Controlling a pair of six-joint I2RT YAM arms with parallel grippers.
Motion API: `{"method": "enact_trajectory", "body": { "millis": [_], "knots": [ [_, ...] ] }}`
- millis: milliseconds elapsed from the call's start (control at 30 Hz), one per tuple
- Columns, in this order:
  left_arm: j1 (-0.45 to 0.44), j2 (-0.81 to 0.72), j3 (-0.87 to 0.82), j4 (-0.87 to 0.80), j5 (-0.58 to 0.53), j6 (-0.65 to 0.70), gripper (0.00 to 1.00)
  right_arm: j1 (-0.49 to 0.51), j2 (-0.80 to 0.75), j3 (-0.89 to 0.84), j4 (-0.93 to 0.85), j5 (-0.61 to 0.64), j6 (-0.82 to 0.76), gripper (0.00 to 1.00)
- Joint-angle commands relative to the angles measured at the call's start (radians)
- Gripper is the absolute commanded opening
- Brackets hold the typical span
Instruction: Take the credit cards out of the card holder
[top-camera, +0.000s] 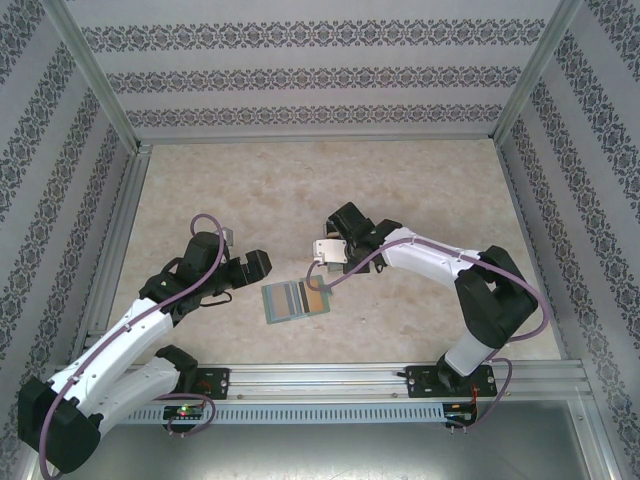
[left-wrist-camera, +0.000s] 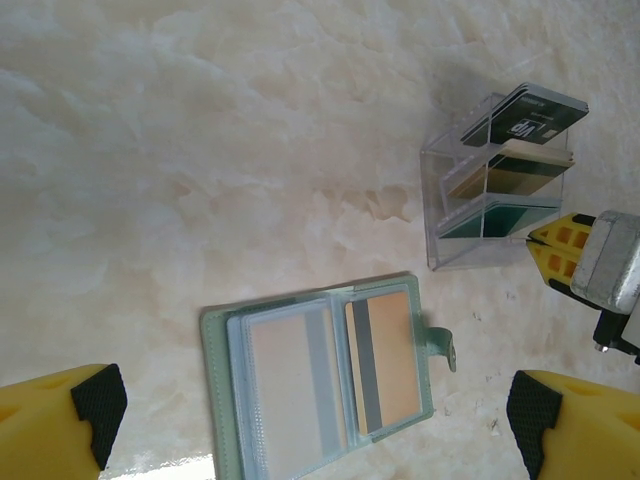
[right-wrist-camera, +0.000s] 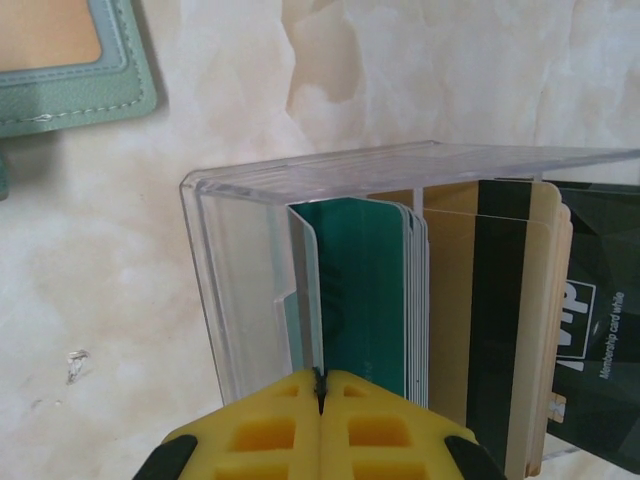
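Near the middle of the worktop (top-camera: 400, 190) the left claw (left-wrist-camera: 315, 415) hangs spread wide over the opened card holder (left-wrist-camera: 300, 390). Just beside it a clear stand (left-wrist-camera: 450, 200) keeps the credit cards (left-wrist-camera: 510, 150). The right claw (right-wrist-camera: 319, 385) is closed at the stand's rim.

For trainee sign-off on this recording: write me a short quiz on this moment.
1. True or false: the left jaws are shut.
2. Which colour of card in the clear stand is nearest the right jaws? A black, B teal, C gold.
3. What holds the striped card?
Key: 1 false, they stand open. 2 B, the teal card. 3 The open wallet.
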Motion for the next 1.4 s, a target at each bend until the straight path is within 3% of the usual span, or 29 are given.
{"method": "enact_trajectory", "body": {
  "millis": [0,67,400,700,900,1100,1233,1367],
  "knots": [
    [0.015,-0.016,-0.018,-0.016,-0.004,-0.014,1.0,0.011,0.009,0.029,0.014,0.034,0.035,0.11],
    [0.015,-0.015,-0.021,-0.013,-0.003,-0.015,0.99,0.013,0.011,0.034,0.017,0.046,0.046,0.17],
    [0.017,-0.012,-0.023,-0.006,0.0,-0.013,1.0,0.022,0.023,0.042,0.034,0.073,0.085,0.24],
    [0.019,-0.005,-0.026,0.001,0.008,-0.013,1.0,0.005,0.021,0.063,0.073,0.098,0.179,0.24],
    [0.021,0.013,-0.033,0.027,0.032,-0.021,1.0,0.002,-0.072,0.054,0.069,0.078,0.285,0.26],
    [0.021,0.064,-0.045,0.096,0.101,-0.045,0.91,0.012,-0.137,0.09,-0.035,-0.017,0.616,0.29],
    [0.022,0.117,-0.04,0.123,0.139,-0.064,0.85,0.046,-0.168,0.067,-0.045,-0.072,0.874,0.25],
    [0.02,0.164,-0.034,0.153,0.181,-0.088,0.79,0.109,-0.171,0.008,-0.002,-0.049,1.099,0.22]
  ]
}}
